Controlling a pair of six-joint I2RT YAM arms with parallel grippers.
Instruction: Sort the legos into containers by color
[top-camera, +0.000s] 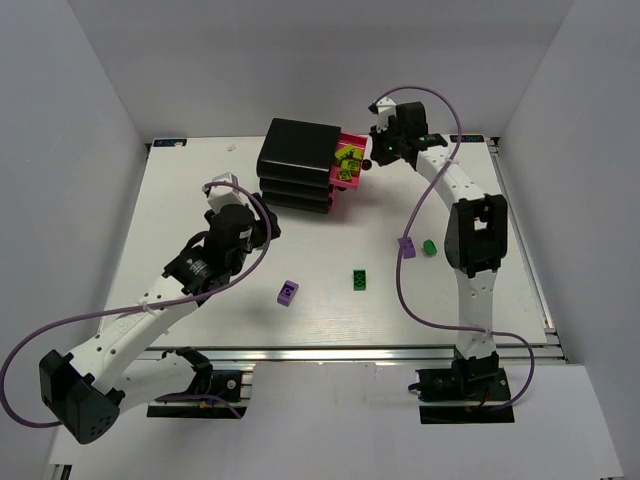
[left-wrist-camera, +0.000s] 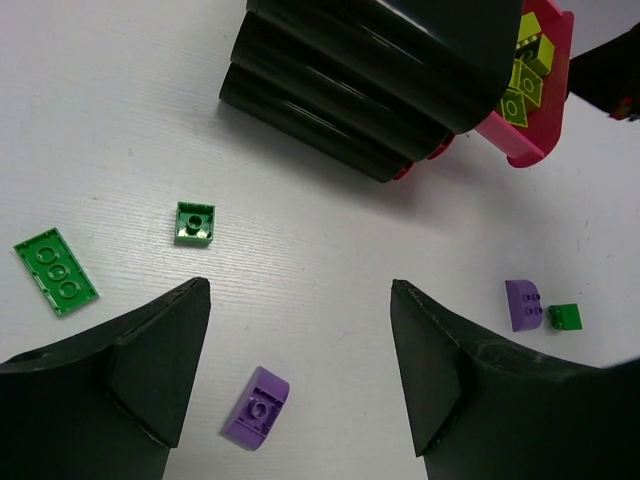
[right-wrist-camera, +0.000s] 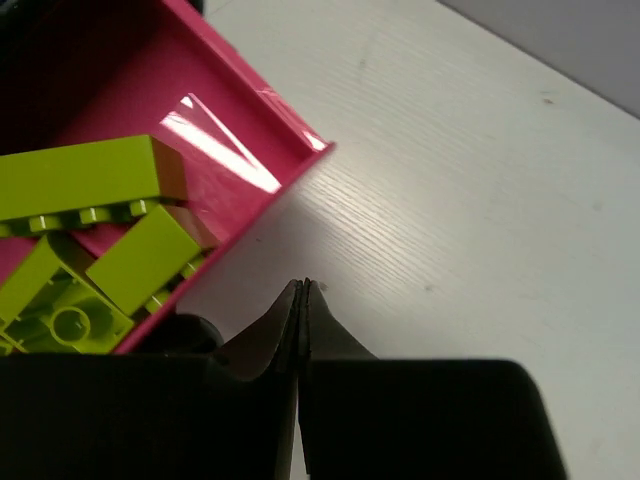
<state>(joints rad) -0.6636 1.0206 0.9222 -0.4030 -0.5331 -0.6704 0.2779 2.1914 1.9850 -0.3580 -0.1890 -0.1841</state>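
The top drawer (top-camera: 349, 160) of the black cabinet (top-camera: 298, 163) was seen pulled open at the far side of the table (top-camera: 180, 210), with only lime-yellow bricks (right-wrist-camera: 75, 180) lying inside it, a sign that this color had probably been dealt with. The right gripper (right-wrist-camera: 302, 290) was held just beside the drawer's front, close to its knob, its fingers pressed together with nothing visibly between them; it was judged to be placed there to push the drawer shut.

Purple and green pieces were left loose on the table. A purple brick (top-camera: 288, 291) and a flat green plate (top-camera: 359, 279) lay near the middle, while a second purple brick (top-camera: 407, 247) and a small green brick (top-camera: 429, 245) lay close together beside the right arm. A further green square brick (left-wrist-camera: 194, 222) was shown by the left wrist camera.

The left gripper (left-wrist-camera: 300, 330) was held above the table with its fingers spread wide apart and empty, the nearer purple brick lying just below the gap, as though it was the next piece to be picked up.
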